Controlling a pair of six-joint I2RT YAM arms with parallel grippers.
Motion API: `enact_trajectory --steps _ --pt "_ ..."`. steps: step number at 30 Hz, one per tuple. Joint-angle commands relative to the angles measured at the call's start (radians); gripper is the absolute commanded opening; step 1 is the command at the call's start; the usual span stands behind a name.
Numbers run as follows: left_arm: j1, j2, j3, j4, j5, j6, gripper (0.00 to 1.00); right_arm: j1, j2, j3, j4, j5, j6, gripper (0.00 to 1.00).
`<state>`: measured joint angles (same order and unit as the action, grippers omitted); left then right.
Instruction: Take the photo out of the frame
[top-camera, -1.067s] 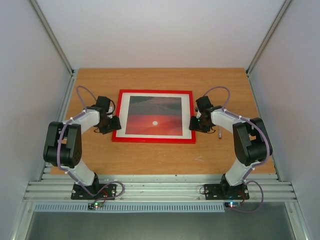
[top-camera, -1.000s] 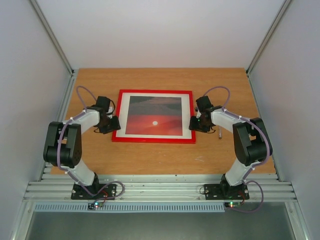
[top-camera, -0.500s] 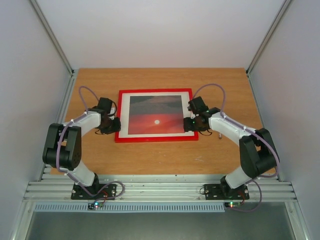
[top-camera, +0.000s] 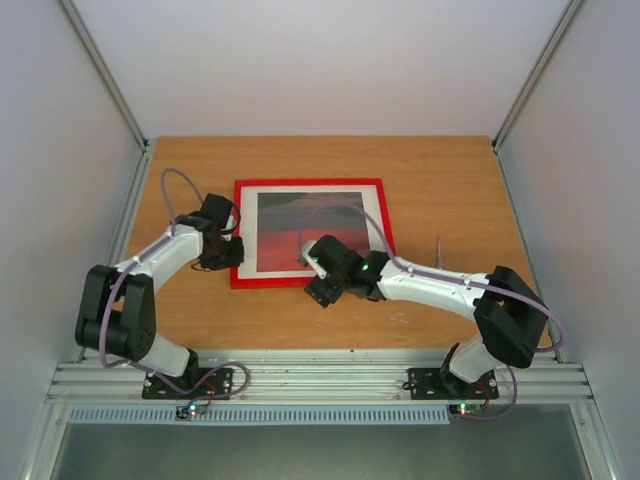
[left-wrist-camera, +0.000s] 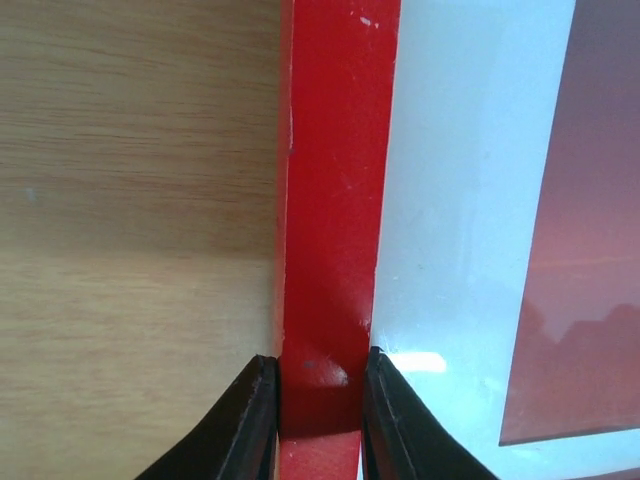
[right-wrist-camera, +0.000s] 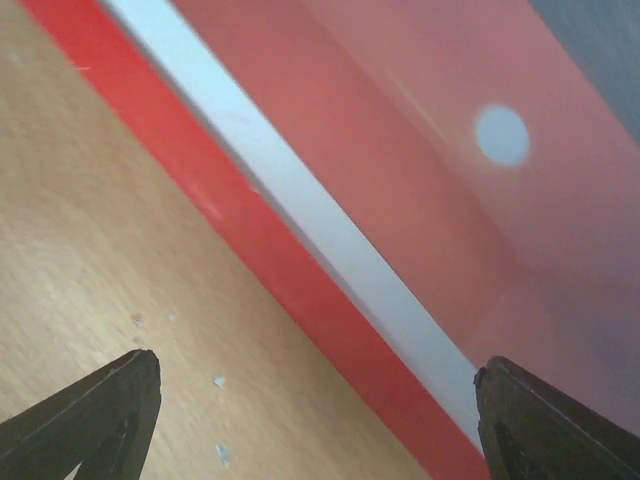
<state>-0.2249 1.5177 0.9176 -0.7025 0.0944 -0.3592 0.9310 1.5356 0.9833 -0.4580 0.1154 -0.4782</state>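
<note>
left hand (left-wrist-camera: 317, 365) clamped on the left rail of the frame (top-camera: 310, 184) | frame flat on table (top-camera: 440, 180), face up, long axis left-right, slightly skewed | photo (top-camera: 290, 225) inside, landscape, within white border (top-camera: 248, 230) | right hand (top-camera: 322, 283) spread wide over frame's near rail

Your top view looks steeply down from above the near edge, taking in the whole bench (top-camera: 450, 180). Your left wrist view sits very close over the left rail of the frame (left-wrist-camera: 335, 200). Your right wrist view looks slantwise at its near rail. All three share that frame.
</note>
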Motion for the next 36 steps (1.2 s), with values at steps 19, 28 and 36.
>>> enact_trajectory --steps 19,28,36 --pt "-0.024 -0.22 0.104 -0.137 0.049 0.003 0.05 0.351 0.351 0.005 0.749 0.709 -0.606 0.84" --pt "-0.032 -0.26 0.086 -0.134 0.088 -0.012 0.05 0.351 0.565 -0.027 1.371 0.844 -1.068 0.75" --pt "-0.032 -0.349 0.073 -0.122 0.072 -0.049 0.05 0.351 0.635 -0.008 1.815 0.892 -1.408 0.48"
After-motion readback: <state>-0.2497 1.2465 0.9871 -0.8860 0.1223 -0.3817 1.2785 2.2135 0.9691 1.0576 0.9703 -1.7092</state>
